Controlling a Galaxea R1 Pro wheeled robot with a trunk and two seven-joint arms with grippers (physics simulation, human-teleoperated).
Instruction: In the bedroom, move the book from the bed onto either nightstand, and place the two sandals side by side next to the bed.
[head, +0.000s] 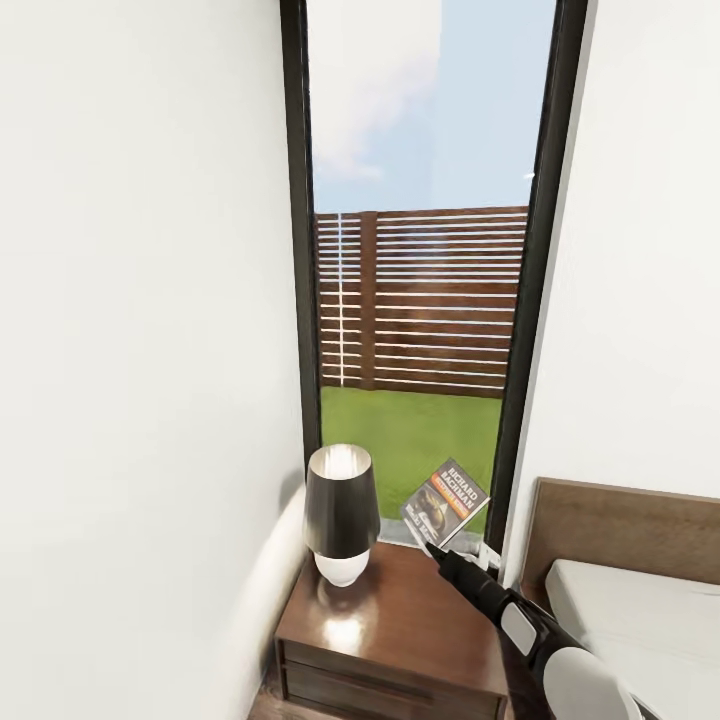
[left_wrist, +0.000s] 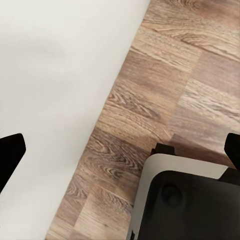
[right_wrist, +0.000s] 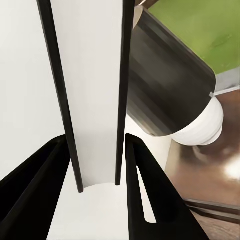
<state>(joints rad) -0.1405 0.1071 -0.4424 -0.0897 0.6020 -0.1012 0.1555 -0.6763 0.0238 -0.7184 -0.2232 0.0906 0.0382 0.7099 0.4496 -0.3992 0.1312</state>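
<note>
White walls (head: 140, 300) flank a tall black-framed window (head: 300, 250) showing fence (head: 420, 300) and grass (head: 410, 430)

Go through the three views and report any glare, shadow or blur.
Head view: a bright glare patch on the nightstand top below the lamp, and a soft blurred white shape at the left wall. Right wrist view: the book, held edge-on in the right pincer, is sharp; glare shows on the wood beside the lamp. Left wrist view: a faint soft shadow crosses the floor.

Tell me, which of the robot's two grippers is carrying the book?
The right gripper: it pinches the book above the nightstand, beside the lamp. The left gripper hangs open over bare floor.
</note>
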